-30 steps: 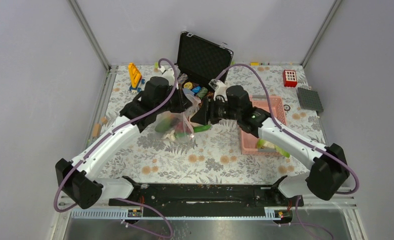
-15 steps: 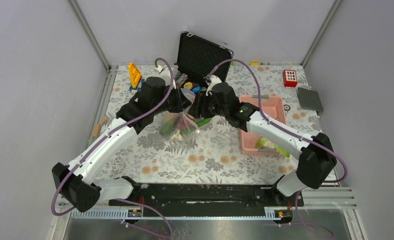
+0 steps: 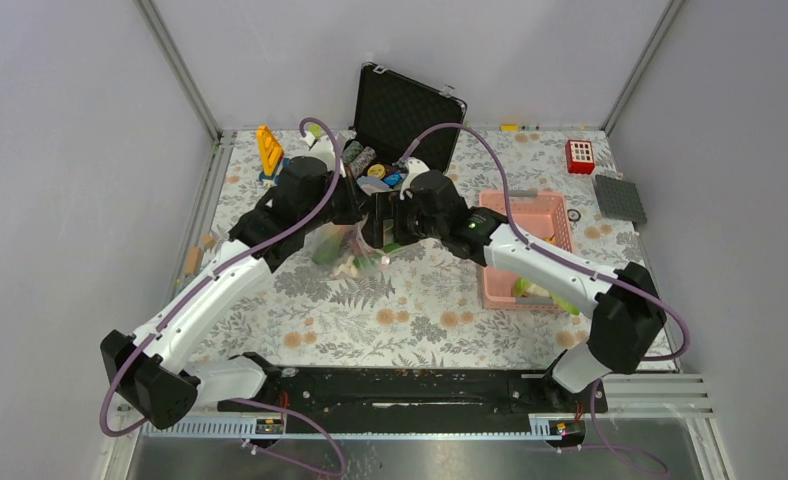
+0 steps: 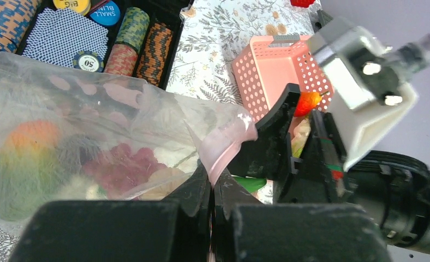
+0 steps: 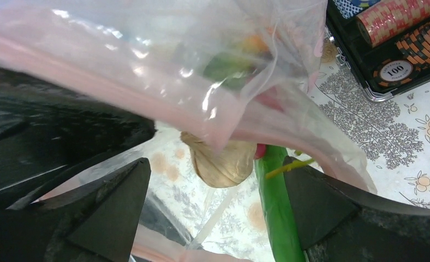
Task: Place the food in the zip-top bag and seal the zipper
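The clear zip-top bag (image 4: 93, 142) hangs from my left gripper (image 4: 213, 191), which is shut on the pink zipper (image 4: 224, 144) at the bag's corner. Through the film I see food: an orange-green mango (image 4: 30, 147) and dark red fruit (image 4: 123, 166). My right gripper (image 5: 218, 202) stands wide open at the bag's mouth. A long green vegetable (image 5: 275, 207) lies loose against its right finger, and a tan piece (image 5: 221, 161) sits above the gap. In the top view both grippers meet at the bag (image 3: 345, 245).
An open black case (image 3: 405, 115) of poker chips stands just behind the bag. A pink basket (image 3: 530, 250) on the right holds white-green leafy pieces (image 3: 545, 292). A yellow toy (image 3: 269, 150) is at the back left; a red block (image 3: 580, 156) and a grey plate (image 3: 619, 197) at the back right.
My right gripper moved left to the bag's mouth and opened wide, letting go of the tan piece. The left arm shifted slightly to the left, still pinching the zipper.
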Controlling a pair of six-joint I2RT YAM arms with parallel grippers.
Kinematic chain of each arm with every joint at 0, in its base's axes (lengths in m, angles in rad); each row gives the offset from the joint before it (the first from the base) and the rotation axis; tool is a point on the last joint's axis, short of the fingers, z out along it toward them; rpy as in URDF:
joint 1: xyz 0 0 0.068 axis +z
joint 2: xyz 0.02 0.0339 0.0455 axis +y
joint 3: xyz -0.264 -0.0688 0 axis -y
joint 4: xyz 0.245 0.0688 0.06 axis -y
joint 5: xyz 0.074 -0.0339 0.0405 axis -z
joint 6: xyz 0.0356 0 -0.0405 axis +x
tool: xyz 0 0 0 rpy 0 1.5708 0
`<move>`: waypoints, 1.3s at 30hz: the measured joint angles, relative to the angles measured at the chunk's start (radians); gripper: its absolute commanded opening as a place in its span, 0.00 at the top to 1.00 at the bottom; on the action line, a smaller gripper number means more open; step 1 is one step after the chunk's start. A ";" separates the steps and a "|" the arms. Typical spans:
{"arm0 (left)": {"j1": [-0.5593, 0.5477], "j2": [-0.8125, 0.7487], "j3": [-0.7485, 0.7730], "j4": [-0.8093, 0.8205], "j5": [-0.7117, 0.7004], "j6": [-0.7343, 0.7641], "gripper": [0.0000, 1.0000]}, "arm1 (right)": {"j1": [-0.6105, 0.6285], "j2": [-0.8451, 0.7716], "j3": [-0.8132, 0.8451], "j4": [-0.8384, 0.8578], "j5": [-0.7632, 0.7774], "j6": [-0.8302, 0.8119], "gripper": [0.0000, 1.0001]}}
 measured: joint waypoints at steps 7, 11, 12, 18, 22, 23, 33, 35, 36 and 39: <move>-0.016 -0.011 -0.004 -0.003 -0.052 -0.006 1.00 | 0.006 -0.104 -0.008 0.016 -0.003 -0.014 0.00; -0.016 -0.012 -0.004 -0.009 -0.077 -0.006 1.00 | 0.006 -0.179 -0.010 0.045 -0.013 -0.026 0.00; -0.016 -0.013 -0.004 -0.010 -0.082 -0.006 1.00 | 0.006 -0.190 -0.010 0.051 -0.013 -0.031 0.00; -0.016 -0.031 -0.004 -0.027 -0.100 -0.005 1.00 | 0.006 -0.231 -0.010 0.019 0.026 -0.090 0.01; -0.016 -0.038 -0.004 -0.032 -0.106 -0.005 1.00 | 0.005 -0.237 -0.010 -0.068 0.105 -0.143 0.08; -0.016 -0.038 -0.004 -0.032 -0.108 -0.005 1.00 | 0.005 -0.236 -0.010 -0.091 0.123 -0.153 0.11; -0.015 -0.038 -0.004 -0.040 -0.113 -0.002 1.00 | 0.005 -0.158 -0.009 -0.215 0.157 -0.193 0.64; -0.014 -0.038 -0.004 -0.040 -0.117 -0.001 1.00 | 0.005 -0.152 -0.009 -0.229 0.158 -0.195 0.82; -0.013 -0.038 -0.004 -0.041 -0.119 0.000 1.00 | 0.005 -0.151 -0.008 -0.233 0.157 -0.199 0.93; -0.009 -0.042 -0.004 -0.047 -0.124 0.005 1.00 | 0.005 -0.151 0.003 -0.245 0.153 -0.200 1.00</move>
